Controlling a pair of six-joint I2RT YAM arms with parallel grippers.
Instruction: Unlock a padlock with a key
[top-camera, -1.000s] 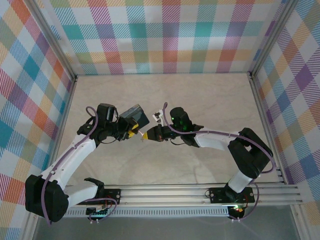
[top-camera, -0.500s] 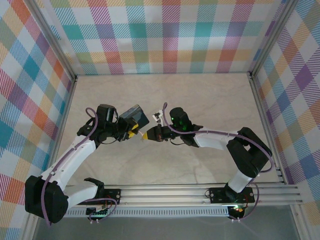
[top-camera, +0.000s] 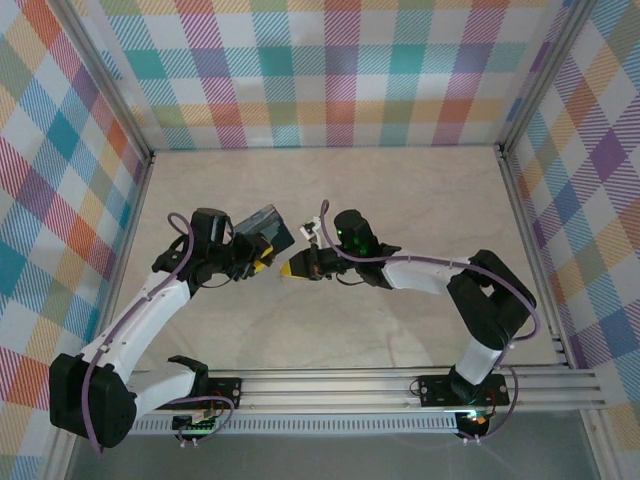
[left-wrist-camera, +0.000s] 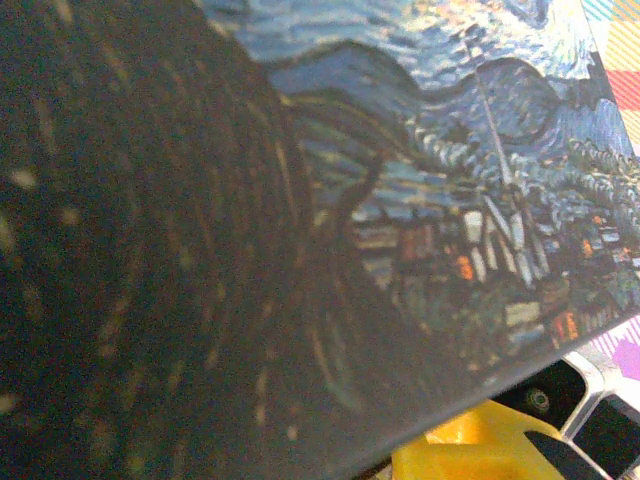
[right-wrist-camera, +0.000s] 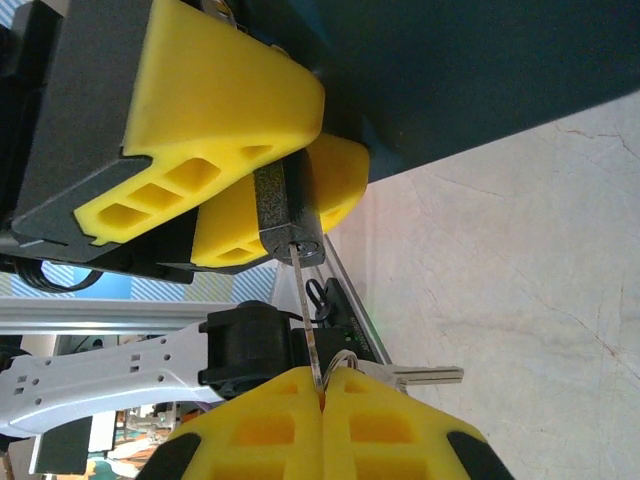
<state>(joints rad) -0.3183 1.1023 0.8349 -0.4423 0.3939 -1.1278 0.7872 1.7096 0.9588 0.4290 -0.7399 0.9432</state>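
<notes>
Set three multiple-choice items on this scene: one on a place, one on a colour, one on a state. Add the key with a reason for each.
1. Where is the padlock?
A: lying loose, held by nothing. B: in the left claw. C: in the right claw.

2. What colour are the claw fingers?
A: red. B: green. C: yellow.

3. What state is the right claw in?
A: shut on the key. B: wide open. C: shut on the padlock.

Key:
1 B, the left claw's fingers clamp the small black padlock.
2 C, the right wrist view shows them bright yellow.
3 A, its fingertips meet on the thin key blade.
</notes>
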